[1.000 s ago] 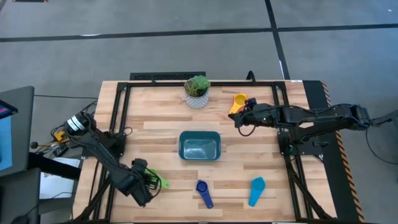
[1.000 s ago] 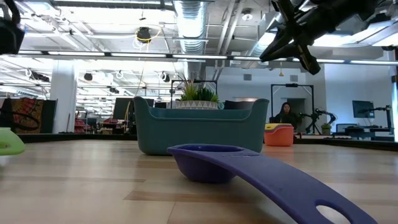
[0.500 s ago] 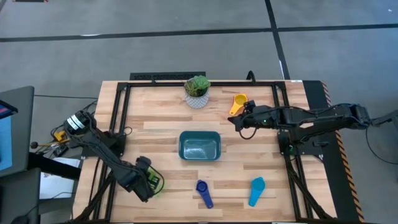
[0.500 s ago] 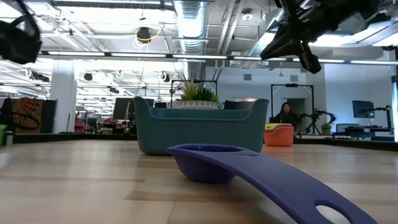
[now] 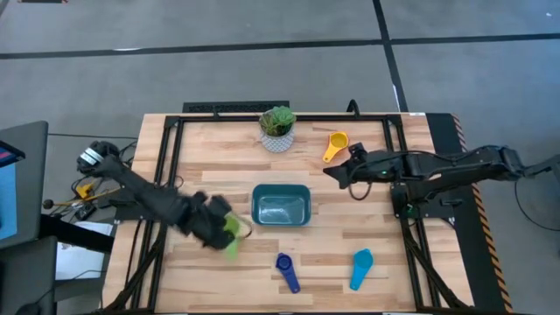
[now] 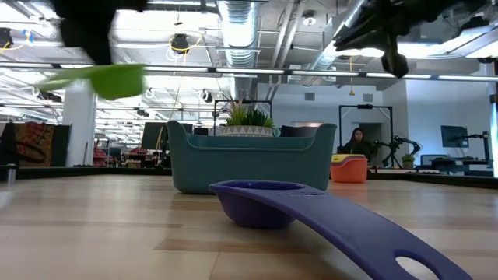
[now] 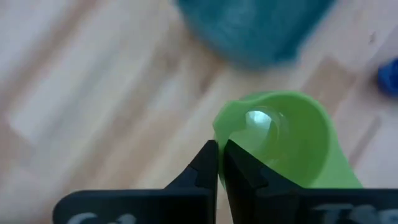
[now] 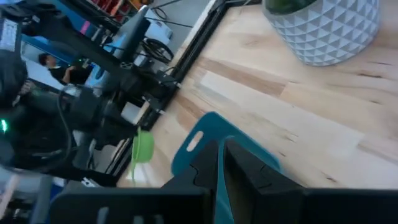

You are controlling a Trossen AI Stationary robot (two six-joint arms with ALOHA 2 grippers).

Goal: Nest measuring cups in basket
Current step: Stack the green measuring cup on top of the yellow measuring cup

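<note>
My left gripper [image 5: 220, 230] is shut on a green measuring cup [image 7: 280, 143] and holds it in the air left of the dark teal basket [image 5: 281, 206]; the low view shows the green cup [image 6: 101, 80] high above the table. A dark blue cup [image 5: 286, 269] and a light blue cup [image 5: 361, 267] lie on the table near its front edge. An orange-yellow cup [image 5: 335, 144] lies at the back. My right gripper [image 5: 332, 172] hovers slightly open and empty between that cup and the basket. My left gripper pinches the green cup's bowl wall at the rim [image 7: 219, 132] between its two fingers, one finger [image 7: 244, 174] over the bowl's inside and the other on its outside. The cup is lifted clear of the table with its open side toward the wrist camera.
A white pot with a green plant [image 5: 277, 129] stands at the back, behind the basket. A black frame [image 5: 171, 157] runs along the table's left, far and right sides. A person [image 6: 359, 143] sits far off in the room behind.
My left gripper has shut on the green cup at the near left, lifted it clear of the table and carried it up and toward the basket. My right gripper has drawn a little toward the near edge, away from the orange-yellow cup.
</note>
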